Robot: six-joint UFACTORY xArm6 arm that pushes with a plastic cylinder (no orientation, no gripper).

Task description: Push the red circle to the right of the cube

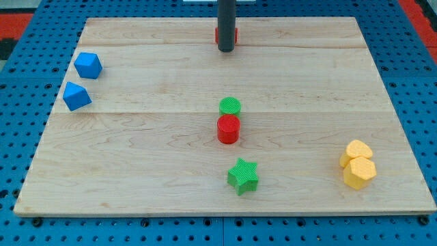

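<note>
On the far left of the desk (136, 157) lie two blue blocks. The farther blue block (88, 65) looks like a cube seen from a corner, and the nearer blue block (76, 96) sits just beside it; which one is truly the cube I cannot say with certainty.

In the middle of the desk stands the red circle (229, 129), a short upright cylinder. A green circle (231, 106) is directly behind it, touching or nearly touching it. Nearer to the view's bottom is a green star (242, 175), a little apart from the red one.

At the far edge, above these, my tip (225, 49) rests on the wood, well apart from the red circle. Behind the rod a red block (226, 34) is partly hidden, and its shape cannot be made out. This arm has no gripper, so there is nothing to open or close.

On the right, near the corner, two yellow blocks (358, 164) lie touching each other.

The red circle seems small, light and stiff, and it should slide easily on smooth wood. Because it is round, I judge that it may roll off the tip sideways, so the push should meet the middle of its right side, low on the wall.
</note>
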